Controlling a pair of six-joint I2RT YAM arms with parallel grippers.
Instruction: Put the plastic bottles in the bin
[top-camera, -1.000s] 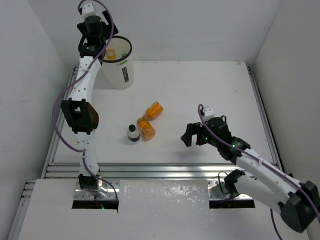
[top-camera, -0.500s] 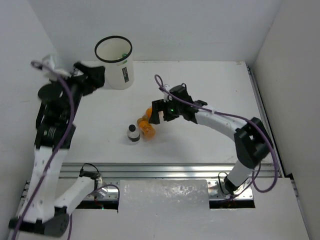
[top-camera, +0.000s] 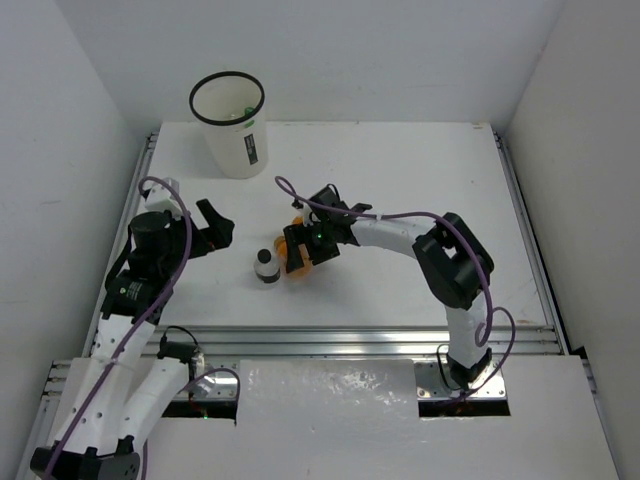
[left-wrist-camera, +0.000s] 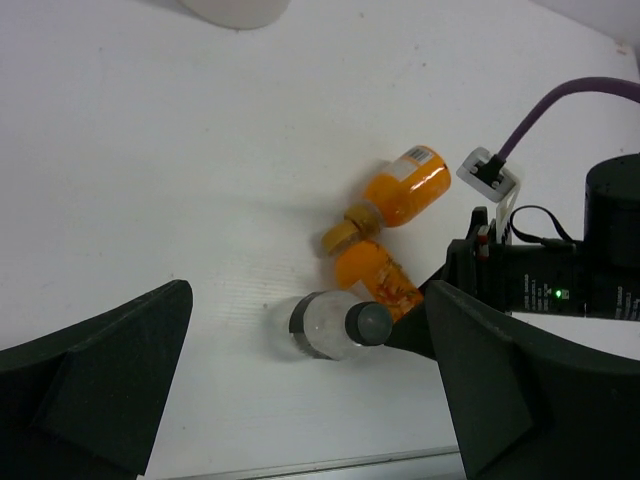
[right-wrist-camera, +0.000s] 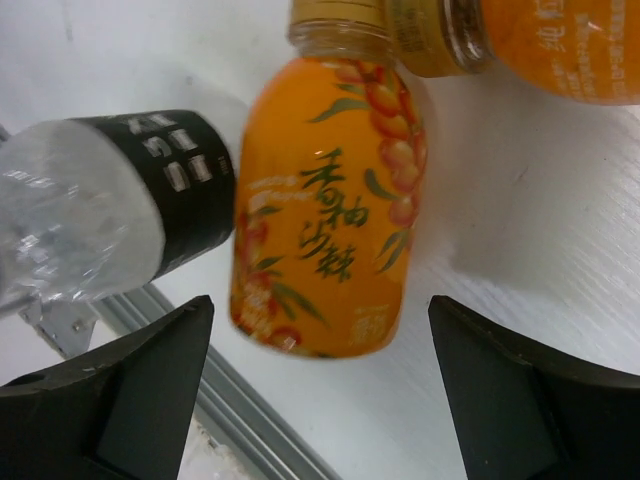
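Two orange plastic bottles lie together mid-table. My right gripper (top-camera: 301, 249) is open over the nearer orange bottle (right-wrist-camera: 325, 220), with one finger (right-wrist-camera: 120, 390) on either side of the bottle's base and a gap to each. The second orange bottle (left-wrist-camera: 405, 186) lies cap to cap with it. A clear bottle (left-wrist-camera: 322, 325) with a dark cap and black label stands just left of them (top-camera: 266, 265). My left gripper (top-camera: 212, 232) is open and empty, hovering left of the clear bottle. The white bin (top-camera: 230, 130) with a black rim stands at the back left.
Something green (top-camera: 247, 110) shows inside the bin. A metal rail (top-camera: 320, 338) runs along the table's near edge, close to the bottles. White walls close in the left, back and right sides.
My left arm swung down from above the bin to the table's left side. My right arm reached from the right side across to the orange bottles, and its jaws have narrowed a little.
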